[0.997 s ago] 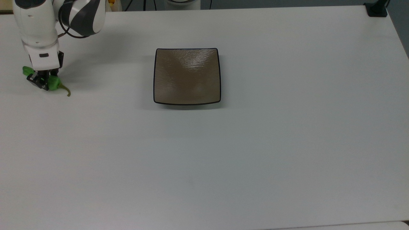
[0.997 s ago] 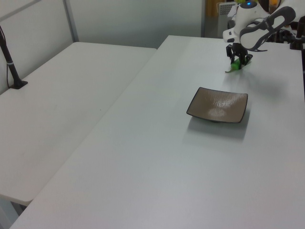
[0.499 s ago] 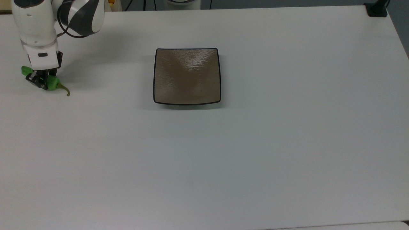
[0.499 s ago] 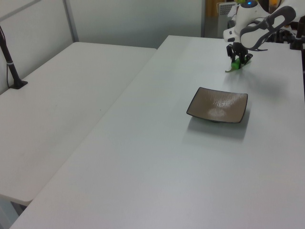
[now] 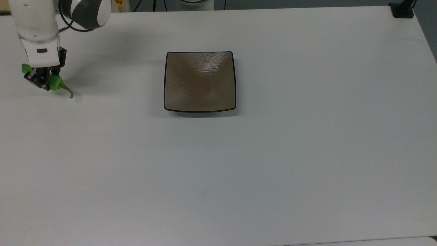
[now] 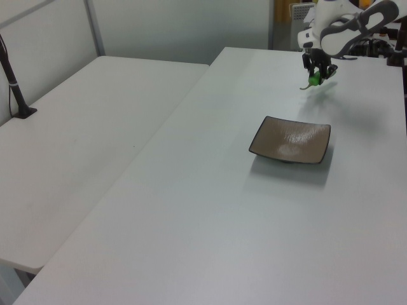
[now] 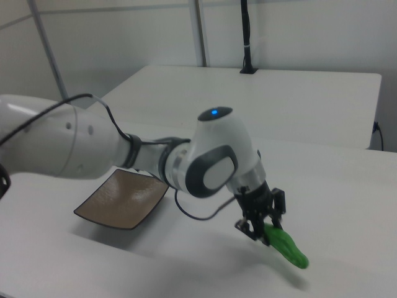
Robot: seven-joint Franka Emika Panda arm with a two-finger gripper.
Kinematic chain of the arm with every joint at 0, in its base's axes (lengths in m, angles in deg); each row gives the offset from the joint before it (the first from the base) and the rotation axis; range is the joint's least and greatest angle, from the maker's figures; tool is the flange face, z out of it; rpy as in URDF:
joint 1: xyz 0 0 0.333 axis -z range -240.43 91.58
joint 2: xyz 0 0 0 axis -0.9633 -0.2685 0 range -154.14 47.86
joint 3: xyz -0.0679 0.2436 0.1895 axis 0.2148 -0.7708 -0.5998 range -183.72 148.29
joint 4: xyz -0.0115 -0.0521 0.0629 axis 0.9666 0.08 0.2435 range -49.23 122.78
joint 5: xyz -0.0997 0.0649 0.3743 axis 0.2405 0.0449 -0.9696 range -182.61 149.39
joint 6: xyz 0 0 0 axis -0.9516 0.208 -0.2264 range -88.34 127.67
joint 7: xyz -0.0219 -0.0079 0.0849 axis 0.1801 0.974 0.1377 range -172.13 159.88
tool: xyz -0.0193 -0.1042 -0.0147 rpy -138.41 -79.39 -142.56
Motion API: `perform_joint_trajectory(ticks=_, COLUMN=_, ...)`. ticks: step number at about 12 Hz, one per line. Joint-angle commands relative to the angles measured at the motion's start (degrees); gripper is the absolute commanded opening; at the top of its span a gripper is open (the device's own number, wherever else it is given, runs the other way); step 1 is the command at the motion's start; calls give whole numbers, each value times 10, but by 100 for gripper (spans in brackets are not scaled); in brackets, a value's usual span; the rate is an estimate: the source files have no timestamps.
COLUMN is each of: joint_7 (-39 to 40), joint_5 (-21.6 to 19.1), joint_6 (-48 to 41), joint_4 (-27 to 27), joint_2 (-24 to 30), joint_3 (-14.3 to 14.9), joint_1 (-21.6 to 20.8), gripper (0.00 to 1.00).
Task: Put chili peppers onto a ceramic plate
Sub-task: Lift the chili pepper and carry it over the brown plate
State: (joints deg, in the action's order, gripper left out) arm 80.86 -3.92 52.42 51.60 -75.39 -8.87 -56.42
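In the right view, the chili pepper [image 7: 286, 247] is seen nearest, gripped by the tool [image 7: 259, 225] near one end, its long green body slanting down and outward, clear of the worktop [image 7: 347, 186]. A slip is judged the main risk: the grip sits off-centre on a smooth, tapering skin, so a quick swing toward the ceramic plate [image 5: 199, 81] could rotate or shed the pepper short of the rim. The tool's fingers are clenched narrowly on the pepper and touch nothing else. Farther off, the plate lies bare and well apart, toward the top view's right of the held pepper [image 5: 54, 82].
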Motion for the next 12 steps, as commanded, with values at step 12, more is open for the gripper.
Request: perform_joint_trajectory(ticks=12, joint_7=-532, joint_5=-28, joint_6=-300, joint_4=-56, joint_2=84, joint_3=-188, joint_1=-54, gripper=26)
